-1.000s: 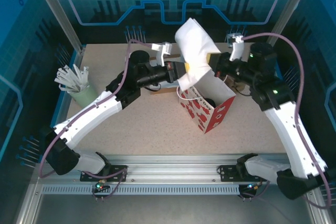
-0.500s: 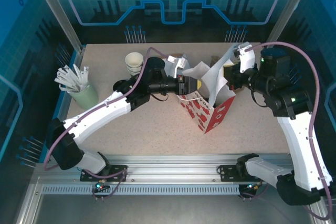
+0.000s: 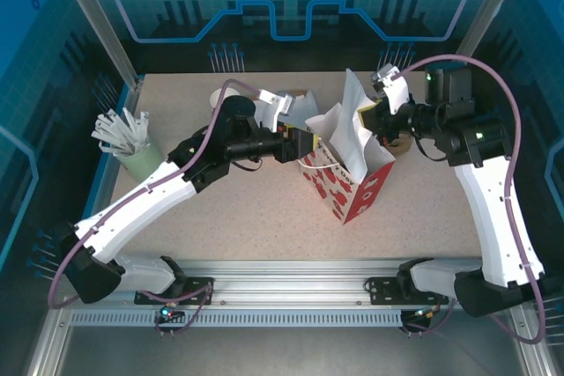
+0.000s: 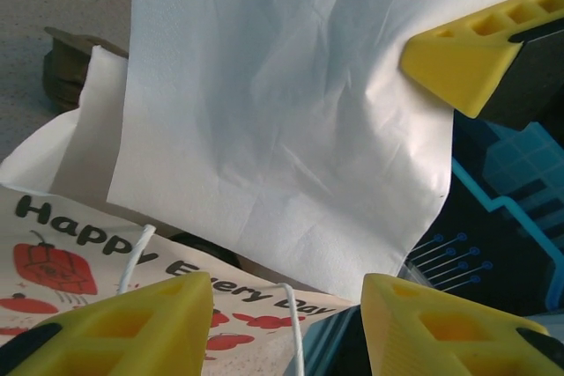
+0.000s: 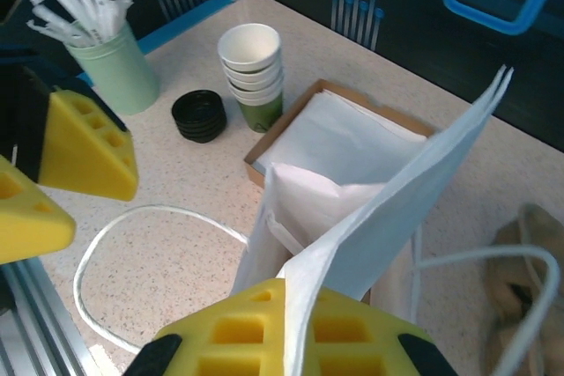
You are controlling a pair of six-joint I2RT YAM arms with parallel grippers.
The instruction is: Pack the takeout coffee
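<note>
A second ago the white napkin (image 4: pixel 282 112) was held up high over the red and white bag (image 3: pixel 348 187). Now it has come down, and its bottom edge sits inside the bag while the top sticks up.

The left gripper (image 4: pixel 286 297) was almost shut back then. Now its fingers are apart with nothing between them, just beside the bag's mouth, so it has let go. The right gripper (image 5: pixel 284 301) has not changed. It is pinched tight on the top part of the napkin and keeps it standing up.

The takeout coffee is hard to see. In the left wrist view a dark bit (image 4: pixel 204 240) peeks out under the napkin, inside the bag. I think that is its black lid, so the cup is most likely in the bag already.

The bag stands upright on the worktop (image 3: pixel 264 209).

So the packing looks nearly done. The napkin is going in on top of the coffee, and only one gripper is holding it. I think the right gripper must let go next, so the napkin can drop in all the way.
</note>
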